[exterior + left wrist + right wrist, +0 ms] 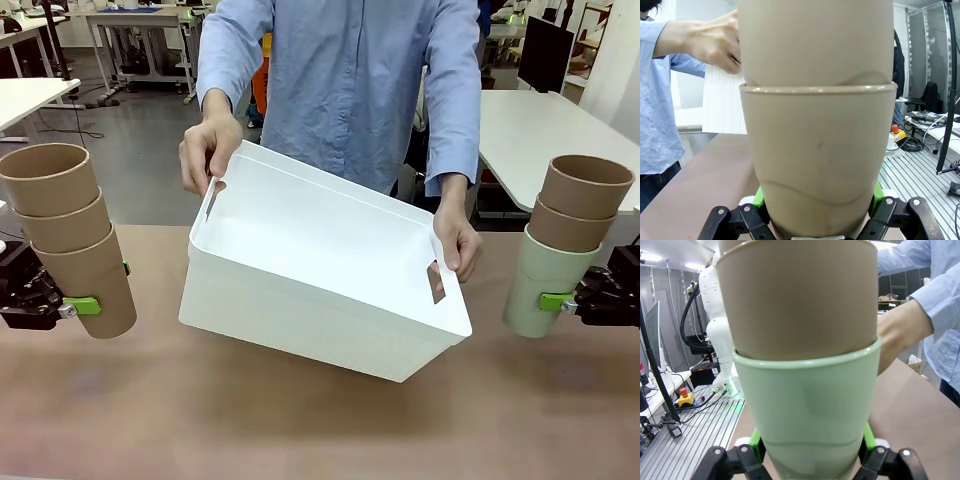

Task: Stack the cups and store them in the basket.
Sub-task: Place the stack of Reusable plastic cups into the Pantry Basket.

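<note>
My left gripper [85, 305] is shut on a stack of three tan cups [70, 240], held above the table at the left edge and leaning slightly. In the left wrist view the tan stack [817, 135] rises between my green pads [759, 199]. My right gripper [555, 300] is shut on a second stack [565, 245]: a mint-green cup at the bottom with two tan cups nested in it, seen close in the right wrist view [805, 405]. A person holds the white basket [300, 300] by both short ends, tilted with its opening toward me, above the table's middle.
The brown table [300, 420] stretches below the basket. The person's hands [208, 150] grip the basket's slot handles. White tables stand behind at left and right. A cabled metal bench [685, 430] lies beside my right arm's base.
</note>
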`<state>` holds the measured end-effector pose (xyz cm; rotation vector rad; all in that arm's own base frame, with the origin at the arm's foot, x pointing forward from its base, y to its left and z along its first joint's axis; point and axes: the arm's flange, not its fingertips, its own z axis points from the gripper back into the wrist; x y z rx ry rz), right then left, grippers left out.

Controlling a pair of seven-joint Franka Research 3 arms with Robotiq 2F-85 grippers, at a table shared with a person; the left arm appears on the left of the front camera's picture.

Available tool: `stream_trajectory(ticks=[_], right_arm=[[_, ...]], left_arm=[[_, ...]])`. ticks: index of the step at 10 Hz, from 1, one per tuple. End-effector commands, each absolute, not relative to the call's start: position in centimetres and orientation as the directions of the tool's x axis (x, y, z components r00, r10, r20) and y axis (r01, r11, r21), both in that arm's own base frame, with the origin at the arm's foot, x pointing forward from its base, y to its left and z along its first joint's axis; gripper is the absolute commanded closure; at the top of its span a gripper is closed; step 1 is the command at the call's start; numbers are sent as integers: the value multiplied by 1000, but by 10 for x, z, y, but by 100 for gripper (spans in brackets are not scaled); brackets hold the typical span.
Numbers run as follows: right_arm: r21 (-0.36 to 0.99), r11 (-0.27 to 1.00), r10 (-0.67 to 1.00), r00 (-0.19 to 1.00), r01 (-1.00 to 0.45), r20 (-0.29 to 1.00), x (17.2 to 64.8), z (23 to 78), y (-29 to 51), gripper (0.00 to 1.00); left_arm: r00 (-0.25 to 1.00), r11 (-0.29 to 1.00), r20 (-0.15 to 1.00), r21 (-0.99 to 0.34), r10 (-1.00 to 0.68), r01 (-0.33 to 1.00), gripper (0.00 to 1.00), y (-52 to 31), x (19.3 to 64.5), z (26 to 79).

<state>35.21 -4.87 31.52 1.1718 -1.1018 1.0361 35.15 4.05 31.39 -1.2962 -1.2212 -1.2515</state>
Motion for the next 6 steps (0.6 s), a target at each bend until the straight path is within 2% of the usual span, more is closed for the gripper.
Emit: stream_trajectory(ticks=[1, 3, 6], right_arm=[[154, 109, 36, 158, -982, 987, 353, 318, -49, 13], [160, 107, 39, 165, -981, 985, 352, 315, -49, 13], [132, 99, 64, 138, -986, 988, 319, 381, -23, 13]], left_arm=[[-24, -76, 998, 29, 61, 997, 16, 40, 351, 317], [-24, -76, 998, 29, 61, 997, 16, 40, 351, 317], [-24, -76, 998, 29, 61, 997, 16, 40, 351, 317]])
